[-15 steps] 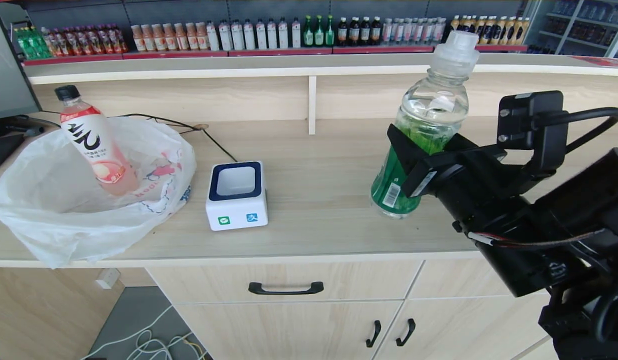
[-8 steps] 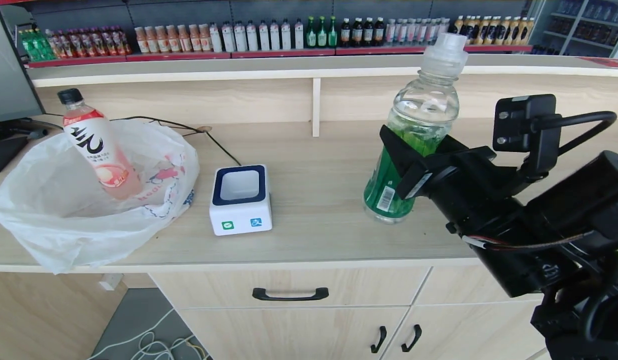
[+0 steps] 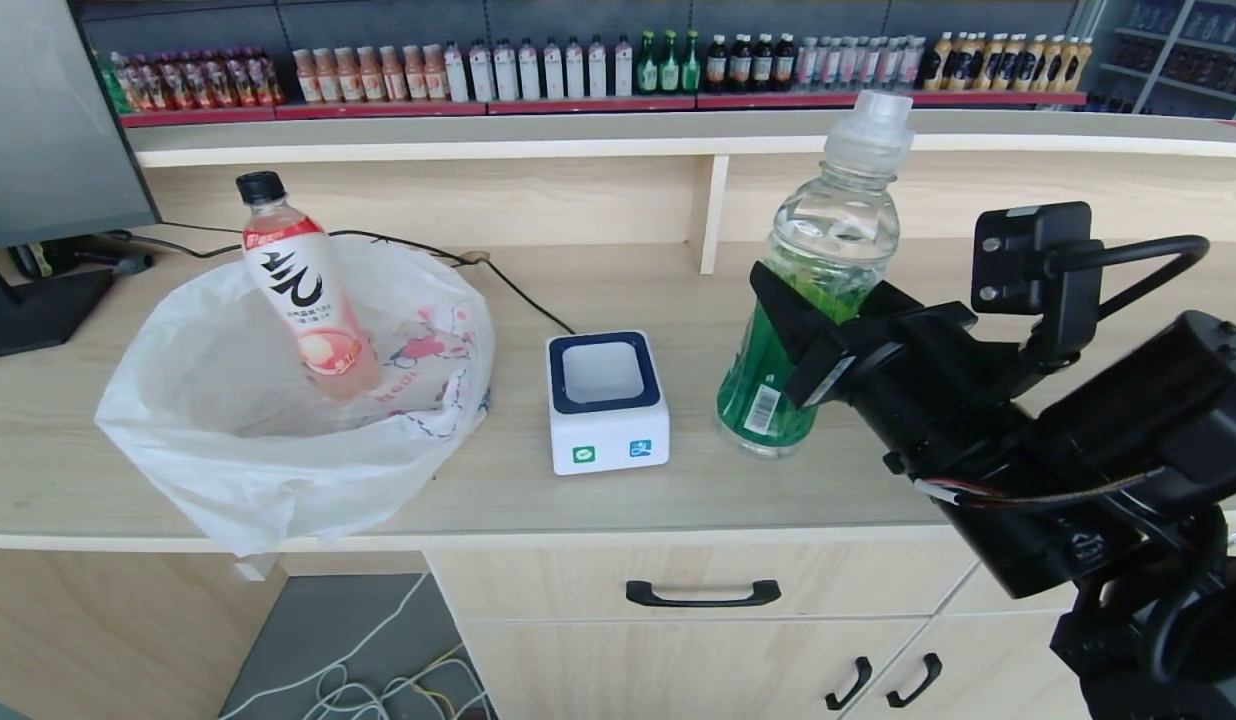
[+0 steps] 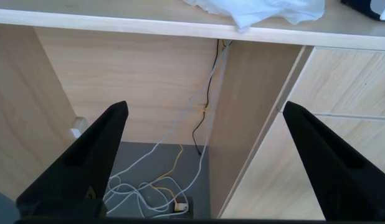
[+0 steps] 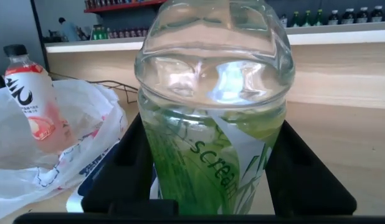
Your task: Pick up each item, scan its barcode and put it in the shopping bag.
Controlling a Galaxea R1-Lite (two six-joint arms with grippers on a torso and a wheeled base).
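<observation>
Just right of the scanner (image 3: 608, 400), the right gripper (image 3: 818, 315) clamps the green bottle (image 3: 833, 225); the left gripper (image 4: 205, 112) gapes empty

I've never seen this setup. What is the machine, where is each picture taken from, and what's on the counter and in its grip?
This is a two-armed robot at a shop counter. The wide picture comes from a camera on its head, looking down. The other two come from cameras on its wrists. On the counter sit a white shopping bag, with a pink bottle leaning inside it, and a small white scanner. The right gripper has its jaws shut on a green bottle, held upright beside the scanner. The left gripper hangs below the counter edge, jaws open and empty.
</observation>
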